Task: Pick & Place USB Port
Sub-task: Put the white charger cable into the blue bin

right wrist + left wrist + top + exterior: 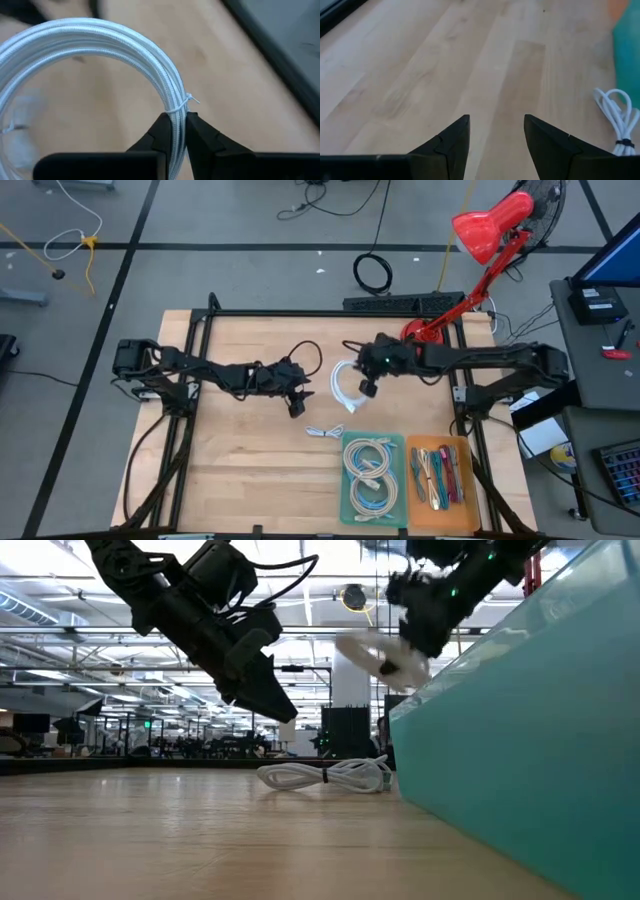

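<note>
Right gripper (178, 131) is clenched on only the thin edge of the white cable coil (100, 45) w/ its loop hanging beyond the fingertips, so you risk it slipping or swinging if you move fast toward the teal tray (349, 480).

The work surface is a light wooden table (250, 470) with visible plank grain, edged by a black frame (330, 313). Lying directly on it, near centre toward five o'clock, is a small bundled white cable (323, 432), tied at one point. At five o'clock stands a teal tray (345, 480) holding coiled cables. Just beside it, further toward four o'clock, sits an orange tray (466, 480) holding mixed coloured cables. At one o'clock, the red lamp base (418, 332) rests at the table's far edge.
</note>
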Robot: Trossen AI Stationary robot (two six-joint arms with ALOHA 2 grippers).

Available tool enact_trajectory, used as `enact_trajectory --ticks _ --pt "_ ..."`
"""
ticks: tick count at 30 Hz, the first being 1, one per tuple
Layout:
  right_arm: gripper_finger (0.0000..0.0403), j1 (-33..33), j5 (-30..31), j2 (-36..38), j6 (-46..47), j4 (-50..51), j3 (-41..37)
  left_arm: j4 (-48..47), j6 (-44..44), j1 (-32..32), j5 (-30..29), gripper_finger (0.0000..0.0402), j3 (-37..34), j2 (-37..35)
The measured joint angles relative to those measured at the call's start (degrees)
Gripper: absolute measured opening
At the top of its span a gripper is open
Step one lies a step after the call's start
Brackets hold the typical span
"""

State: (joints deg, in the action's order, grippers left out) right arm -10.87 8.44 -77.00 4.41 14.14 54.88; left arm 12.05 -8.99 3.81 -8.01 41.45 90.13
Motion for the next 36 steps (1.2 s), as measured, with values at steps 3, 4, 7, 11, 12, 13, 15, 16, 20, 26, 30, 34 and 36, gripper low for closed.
enact_trajectory --ticks 3,4,7,11,12,13,15,16,20,26,30,34,36 --pt "0.0028 3.3 -4.4 1.0 2.3 -0.8 0.1 0.3 -0.1 -0.6 0.0 0.0191 0.0 0.0" --pt "0.0028 4.7 -5.9 1.3 2.7 -0.5 0.1 0.5 -0.2 -0.8 -0.1 0.0191 0.0 0.0" --pt "0.0028 10.0 -9.2 1.9 4.3 -1.2 0.1 0.9 -0.3 -1.4 -0.4 0.0191 0.0 0.0" --pt "0.0028 17.0 -12.2 2.4 7.1 -1.0 0.1 1.2 -1.9 -2.2 -1.1 0.0191 0.0 0.0" --pt "0.0028 18.8 -12.7 2.4 7.8 -0.6 0.1 1.2 -2.6 -2.5 -1.1 0.0191 0.0 0.0" --pt "0.0028 20.6 -13.3 2.4 8.4 -0.1 0.1 1.3 -3.3 -2.6 -1.1 0.0191 0.0 0.0" --pt "0.0028 24.3 -14.5 2.4 9.7 0.4 0.1 1.5 -4.7 -3.2 -1.2 0.0191 0.0 0.0" --pt "0.0028 26.1 -14.8 2.4 10.2 0.9 0.1 1.5 -5.5 -3.4 -1.6 0.0191 0.0 0.0" --pt "0.0028 34.5 -14.7 2.4 11.8 1.0 0.1 1.5 -9.0 -5.0 -3.8 0.0191 0.0 0.0" --pt "0.0028 44.9 -8.9 1.1 13.9 -4.5 0.1 1.6 -13.6 -8.5 -7.7 0.0191 0.0 0.0" --pt "0.0028 46.4 -5.3 -3.3 14.1 -7.5 0.1 1.8 -14.7 -10.8 -10.2 0.0191 0.0 0.0" --pt "0.0028 44.4 -4.1 -9.0 12.9 -7.2 0.1 2.2 -15.1 -12.3 -10.6 0.0191 0.0 0.0" --pt "0.0028 43.3 -4.9 -11.5 12.1 -6.9 0.1 2.2 -15.1 -13.0 -11.1 0.0191 0.0 0.0"
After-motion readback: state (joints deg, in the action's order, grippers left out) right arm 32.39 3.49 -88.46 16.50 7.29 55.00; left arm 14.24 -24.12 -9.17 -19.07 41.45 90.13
